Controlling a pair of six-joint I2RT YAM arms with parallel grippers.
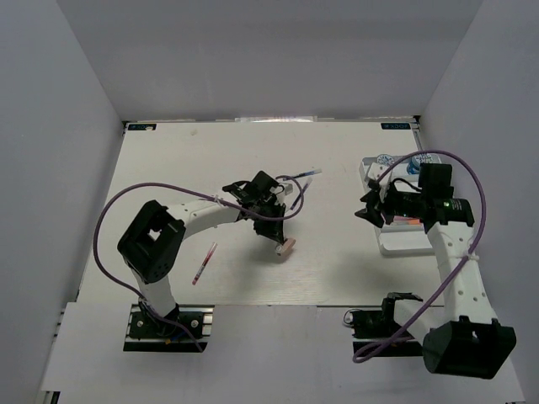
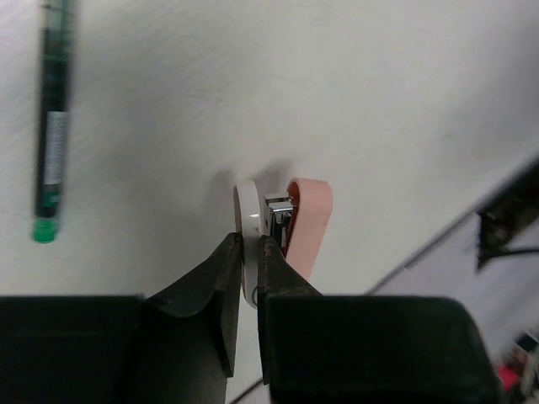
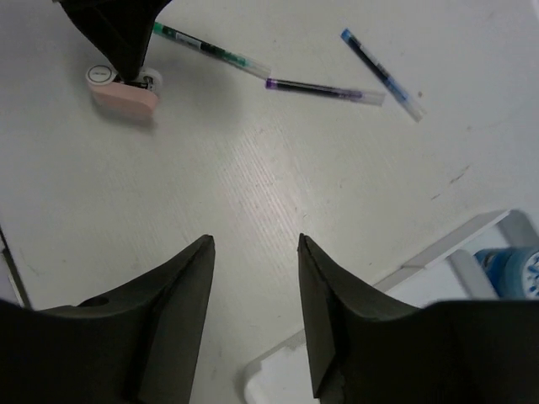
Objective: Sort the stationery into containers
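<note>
A small pink-white piece [image 2: 307, 223] hangs just above the table, and my left gripper [image 2: 250, 240] is shut on its white side. The top view shows that piece [image 1: 288, 247] at mid-table under the left gripper [image 1: 280, 238]. The right wrist view shows the piece [image 3: 126, 94] with the left arm's dark fingers [image 3: 118, 38] on it. A green pen [image 2: 50, 126] lies beside it. Purple [image 3: 324, 90] and blue [image 3: 383, 74] pens lie farther off. A red pen [image 1: 204, 263] lies left of centre. My right gripper [image 3: 254, 241] hangs open and empty beside the white tray [image 3: 459, 248].
The white tray [image 1: 396, 246] stands at the right of the table, under the right arm, with a blue-white item [image 3: 512, 271] and something red [image 1: 410, 222] inside. White walls close the table on three sides. The left arm's purple cable [image 1: 118, 206] loops at the left.
</note>
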